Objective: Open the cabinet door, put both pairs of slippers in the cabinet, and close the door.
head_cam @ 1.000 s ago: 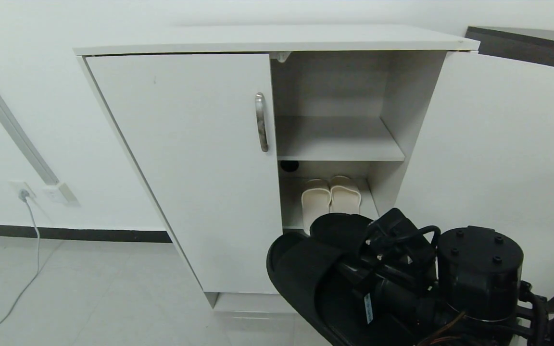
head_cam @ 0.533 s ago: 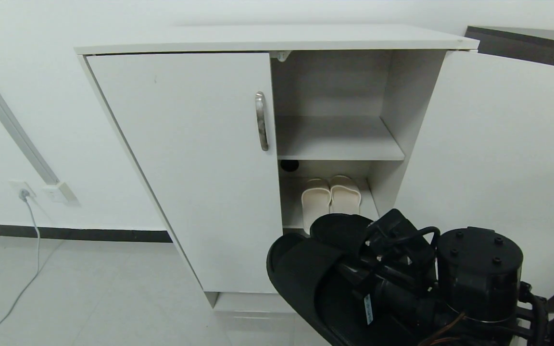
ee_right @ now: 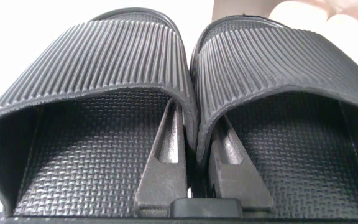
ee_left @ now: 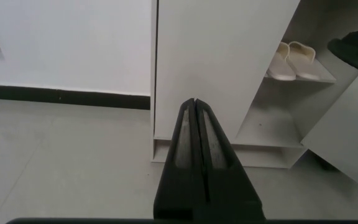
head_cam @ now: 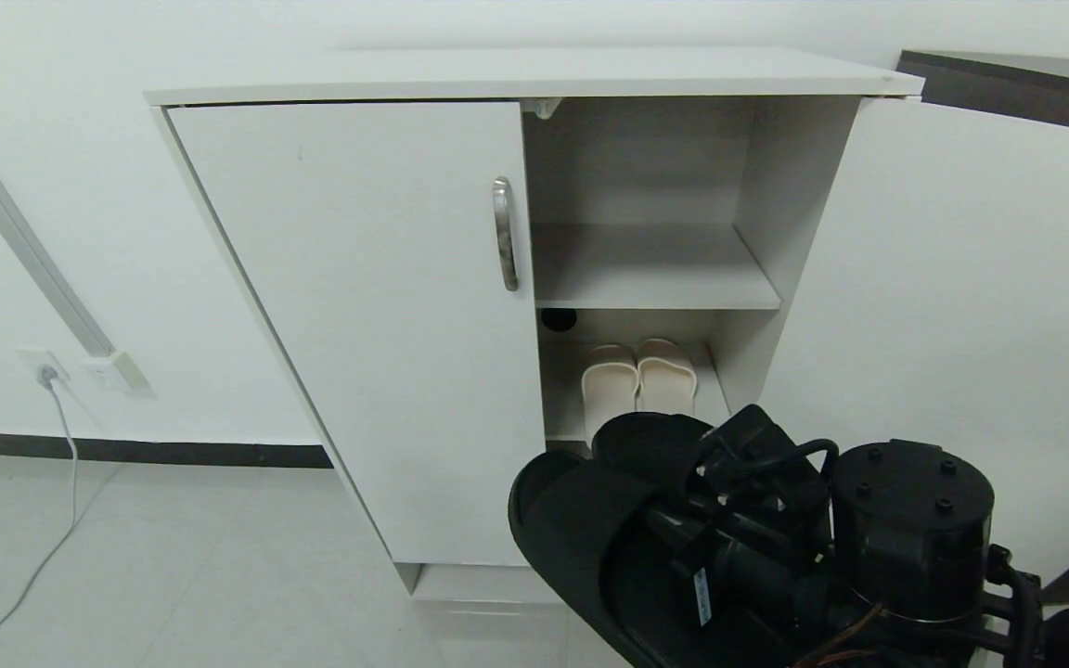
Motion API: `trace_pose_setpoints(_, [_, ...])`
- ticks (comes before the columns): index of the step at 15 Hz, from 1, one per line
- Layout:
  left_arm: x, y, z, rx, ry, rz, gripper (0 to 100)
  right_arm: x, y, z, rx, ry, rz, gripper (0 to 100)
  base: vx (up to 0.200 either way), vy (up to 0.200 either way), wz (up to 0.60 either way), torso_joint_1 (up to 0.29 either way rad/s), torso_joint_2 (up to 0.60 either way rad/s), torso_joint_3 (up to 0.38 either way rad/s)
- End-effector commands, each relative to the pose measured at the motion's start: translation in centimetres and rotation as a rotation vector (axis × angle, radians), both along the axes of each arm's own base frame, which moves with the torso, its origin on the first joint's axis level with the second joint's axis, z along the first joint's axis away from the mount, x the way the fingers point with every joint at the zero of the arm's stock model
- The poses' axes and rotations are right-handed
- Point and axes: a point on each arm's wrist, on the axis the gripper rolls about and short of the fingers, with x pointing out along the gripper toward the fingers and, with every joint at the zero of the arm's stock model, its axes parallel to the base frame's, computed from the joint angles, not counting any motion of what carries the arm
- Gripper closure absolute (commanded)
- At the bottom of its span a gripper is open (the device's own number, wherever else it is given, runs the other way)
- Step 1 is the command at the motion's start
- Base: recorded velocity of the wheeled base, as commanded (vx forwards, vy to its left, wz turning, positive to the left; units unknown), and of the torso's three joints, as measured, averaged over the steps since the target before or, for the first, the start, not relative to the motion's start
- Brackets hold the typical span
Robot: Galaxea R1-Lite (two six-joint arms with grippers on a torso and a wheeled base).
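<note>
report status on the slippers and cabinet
Right claw shut on black slippers, before the open cabinet. Left claw shut, empty. White slippers shelved inside. Right door open.

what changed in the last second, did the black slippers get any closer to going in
The right gripper, shut on the black slippers, edged slightly toward the robot's left with them. The pair still hangs in front of the opening, not yet inside. The cabinet, its open right door, its closed left door and the white slippers on the lower shelf stayed as they were.
</note>
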Motion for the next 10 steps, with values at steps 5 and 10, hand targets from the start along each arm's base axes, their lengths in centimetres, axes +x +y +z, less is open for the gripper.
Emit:
trace_pose_setpoints(5, [0.01, 0.00, -0.04, -0.001, 0.002, 0.001, 100, 0.63, 0.71, -1.36, -0.018, 0.000, 0.001, 100, 0.000, 0.000, -0.12, 0.000, 0.00, 0.001])
trace_pose_setpoints(10, [0.00, 0.00, 0.00, -0.001, 0.000, 0.001, 100, 0.76, 0.86, -1.34, -0.022, -0.017, 0.000, 100, 0.000, 0.000, 0.00, 0.000, 0.00, 0.000])
